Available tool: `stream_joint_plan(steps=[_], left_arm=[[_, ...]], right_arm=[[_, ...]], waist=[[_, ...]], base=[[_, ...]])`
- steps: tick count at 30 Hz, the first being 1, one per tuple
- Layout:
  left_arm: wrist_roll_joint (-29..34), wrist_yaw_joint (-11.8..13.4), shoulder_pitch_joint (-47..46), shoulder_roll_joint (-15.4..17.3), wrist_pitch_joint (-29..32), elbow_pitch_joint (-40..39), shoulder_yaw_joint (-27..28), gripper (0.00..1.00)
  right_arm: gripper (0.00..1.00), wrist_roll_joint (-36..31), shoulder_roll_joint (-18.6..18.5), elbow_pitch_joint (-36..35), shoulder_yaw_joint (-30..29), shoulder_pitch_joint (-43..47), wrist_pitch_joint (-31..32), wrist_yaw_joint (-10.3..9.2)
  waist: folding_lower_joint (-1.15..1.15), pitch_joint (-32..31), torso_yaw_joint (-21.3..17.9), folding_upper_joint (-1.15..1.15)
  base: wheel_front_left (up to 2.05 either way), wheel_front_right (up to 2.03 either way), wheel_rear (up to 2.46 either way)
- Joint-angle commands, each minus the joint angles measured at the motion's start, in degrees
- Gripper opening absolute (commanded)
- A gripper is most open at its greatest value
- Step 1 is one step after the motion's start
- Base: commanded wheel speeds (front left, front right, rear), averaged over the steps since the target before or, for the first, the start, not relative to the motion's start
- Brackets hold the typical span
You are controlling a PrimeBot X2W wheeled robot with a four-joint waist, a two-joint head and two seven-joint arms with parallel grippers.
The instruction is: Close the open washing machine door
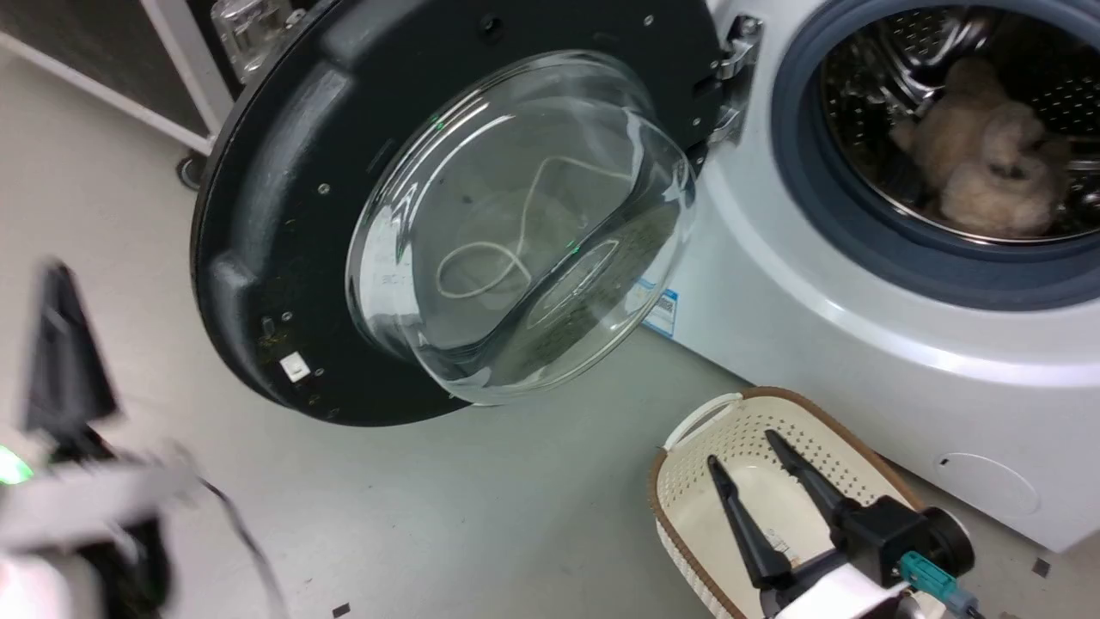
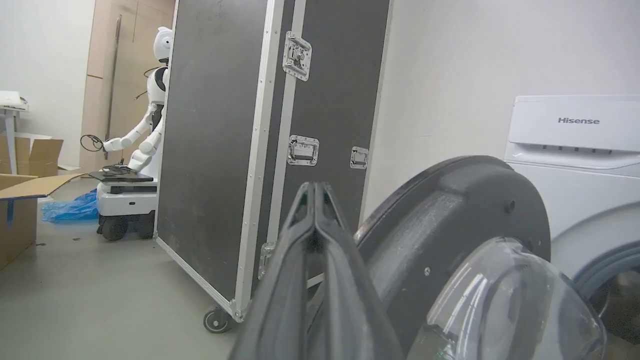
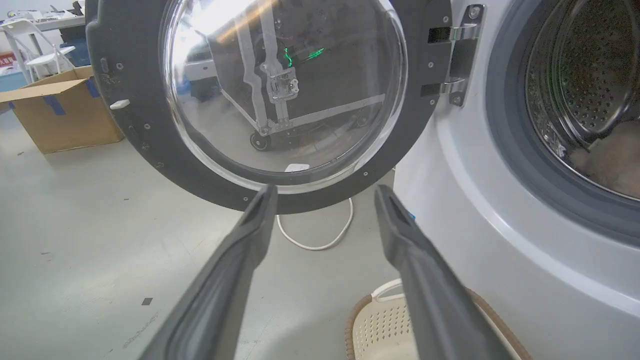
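Left gripper (image 2: 315,192) is sitting low at the far left of the head view, blurred. Its jaws are pressing together on nothing. It is pointing past the door's free edge, which I judge a placing for reaching behind and pushing.

Washing machine door (image 1: 284,215) is standing wide open, swung left of the washer (image 1: 859,370). Its glass bowl is facing the robot, and it is hanging by its metal hinge (image 1: 735,69).

Right gripper (image 1: 742,450) is hovering over the basket (image 1: 679,507), jaws spread and empty, apart from the door.

Drum mouth (image 1: 795,155) is gaping at right, holding a pale fluffy load (image 1: 988,146).

Count: one door, one hinge, one washer, one basket, two grippers.
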Motion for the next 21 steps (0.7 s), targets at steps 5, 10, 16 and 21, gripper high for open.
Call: stream_joint_plan(steps=[5, 10, 16, 21], left_arm=[[-10.01, -1.82, -11.79, 6.13, 6.04, 10.43, 5.3, 0.0], [-21.52, -1.07, -19.12, 9.51, 16.68, 21.52, 10.95, 0.0], [-32.32, 0.28, -24.43, 11.22, 28.83, 32.13, 14.49, 0.0], [-39.52, 2.7, -28.04, 10.84, 36.18, 37.61, 17.12, 0.0]], right_arm=[[1.0, -1.01, -0.17, -1.16, -0.87, 1.38, -0.57, 0.05], [1.0, -1.14, -0.46, -1.69, -0.93, 0.88, -0.57, 0.05], [1.0, -0.96, -1.21, -1.74, -0.9, 0.51, -0.57, 0.05], [1.0, -0.78, -1.47, -1.67, -0.99, 0.31, -0.57, 0.05]], waist=[[0.0, 1.18, -1.52, 0.0], [0.0, 2.63, -4.41, 0.0], [0.0, 3.82, -6.42, 0.0], [0.0, 3.92, -7.41, 0.0]], base=[[0.0, 0.0, 0.0], [0.0, 0.0, 0.0], [0.0, 0.0, 0.0], [0.0, 0.0, 0.0]])
